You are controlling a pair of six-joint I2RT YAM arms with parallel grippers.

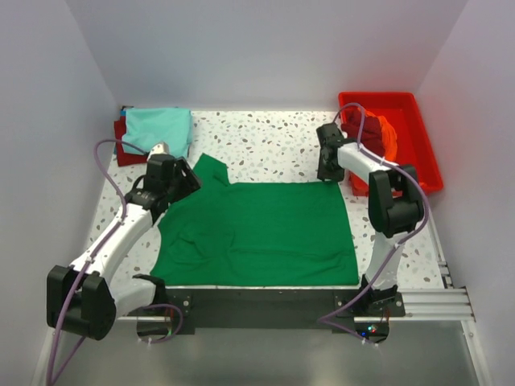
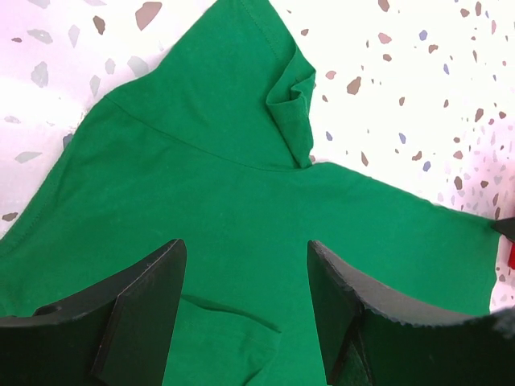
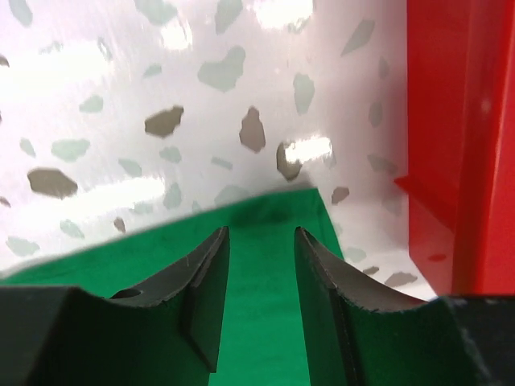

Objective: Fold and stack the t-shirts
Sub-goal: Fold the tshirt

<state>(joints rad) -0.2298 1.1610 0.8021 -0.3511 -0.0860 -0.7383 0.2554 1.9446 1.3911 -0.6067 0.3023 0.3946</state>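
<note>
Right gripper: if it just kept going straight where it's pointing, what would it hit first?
The right gripper would most likely meet the corner of the green t-shirt, seen between its open fingers; the red tray sits off to the side. Depth is unclear.

Dark red cloth shirt (image 1: 121, 146) is mostly buried under the folded light teal cloth shirt (image 1: 158, 129); only an edge strip shows. The orange and dark red cloth bundle (image 1: 385, 135) in the red plastic tray (image 1: 402, 98) is part-covered by the right arm (image 1: 358, 159), so no shirt count there. The bright green cloth shirt (image 1: 257, 229) is cropped left and bottom in the left wrist view. The right wrist view shows only a blurred corner of it, with the tray cut off at the right edge. Can't tell if either set of jaws touches the cloth.
</note>
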